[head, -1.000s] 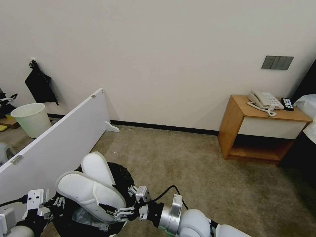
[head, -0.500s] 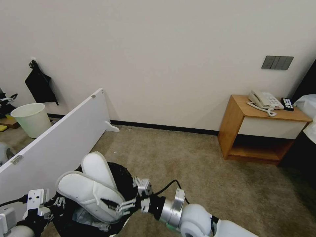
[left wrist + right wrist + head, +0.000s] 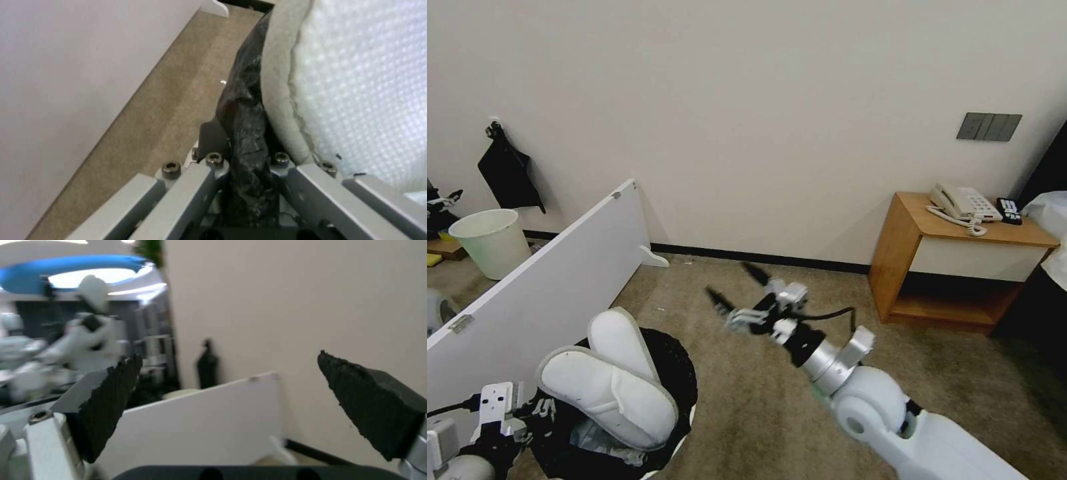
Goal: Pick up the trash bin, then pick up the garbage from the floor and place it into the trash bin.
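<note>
The trash bin [image 3: 679, 381], lined with a crinkly black bag, sits at the lower left of the head view. Two white slippers [image 3: 608, 392] stick out of its top, one leaning behind the other. My left gripper [image 3: 537, 413] is at the bin's near-left rim. In the left wrist view the left gripper [image 3: 245, 161] is shut on the black bag rim [image 3: 242, 110], with a slipper [image 3: 356, 83] pressed against it. My right gripper [image 3: 735, 285] hangs in the air above the carpet, to the right of the bin, open and holding nothing. Its black pads [image 3: 111, 390] stand wide apart.
A white partition panel [image 3: 547, 280] runs along the left, right beside the bin. Behind it stand a pale bare bucket [image 3: 490, 240] and a black bag [image 3: 507, 173] hung on the wall. A wooden nightstand [image 3: 954, 260] with a phone [image 3: 964, 201] stands at the right. Carpet lies between.
My right gripper has let go of the front slipper and swung up and to the right, away from the bin. The slippers sit at about the same height as before in the bin. The left gripper keeps its hold.
</note>
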Available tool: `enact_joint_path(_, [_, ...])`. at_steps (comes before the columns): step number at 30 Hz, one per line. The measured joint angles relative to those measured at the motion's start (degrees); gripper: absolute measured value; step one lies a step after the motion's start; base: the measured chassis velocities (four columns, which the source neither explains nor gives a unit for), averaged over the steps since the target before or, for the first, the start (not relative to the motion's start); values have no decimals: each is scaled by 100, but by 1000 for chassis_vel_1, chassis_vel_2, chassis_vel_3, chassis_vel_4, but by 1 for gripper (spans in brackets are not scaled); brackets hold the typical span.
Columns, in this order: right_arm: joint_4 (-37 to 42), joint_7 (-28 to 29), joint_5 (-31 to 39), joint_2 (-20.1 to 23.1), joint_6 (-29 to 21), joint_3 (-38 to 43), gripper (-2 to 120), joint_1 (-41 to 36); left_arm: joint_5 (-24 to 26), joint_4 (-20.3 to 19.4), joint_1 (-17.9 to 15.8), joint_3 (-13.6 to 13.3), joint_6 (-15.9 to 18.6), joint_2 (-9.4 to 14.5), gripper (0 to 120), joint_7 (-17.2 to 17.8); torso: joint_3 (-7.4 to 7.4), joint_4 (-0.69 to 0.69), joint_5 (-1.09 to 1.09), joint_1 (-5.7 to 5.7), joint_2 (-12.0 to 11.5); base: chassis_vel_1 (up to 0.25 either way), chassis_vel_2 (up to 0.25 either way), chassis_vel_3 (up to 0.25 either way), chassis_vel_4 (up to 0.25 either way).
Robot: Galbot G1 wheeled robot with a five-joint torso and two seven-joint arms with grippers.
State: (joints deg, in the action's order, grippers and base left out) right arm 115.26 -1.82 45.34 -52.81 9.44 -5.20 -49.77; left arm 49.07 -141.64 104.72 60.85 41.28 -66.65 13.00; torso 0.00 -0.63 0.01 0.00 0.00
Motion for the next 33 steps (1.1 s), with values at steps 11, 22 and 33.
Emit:
enact_joint_path(11, [174,974,-1030,-137,-75,1175,100,-1074,-32,284,-248,-81,-40,122,3,-69,0,0,-1,0,0,0,0,0,0])
enact_joint_path(22, [801,601,-1631,-466,-169,2570,100,-2736,-128,216,-126,-84,-143,96,3,-238,0,-1,0,0,0,0,0,0,0])
enact_joint_path(33, [1140,140,-3134,-1835,68,3547,100,-3810,-312,133,-145,-142,-262,32,3,-407,-1,0,-1,0,0,0,0,0,0])
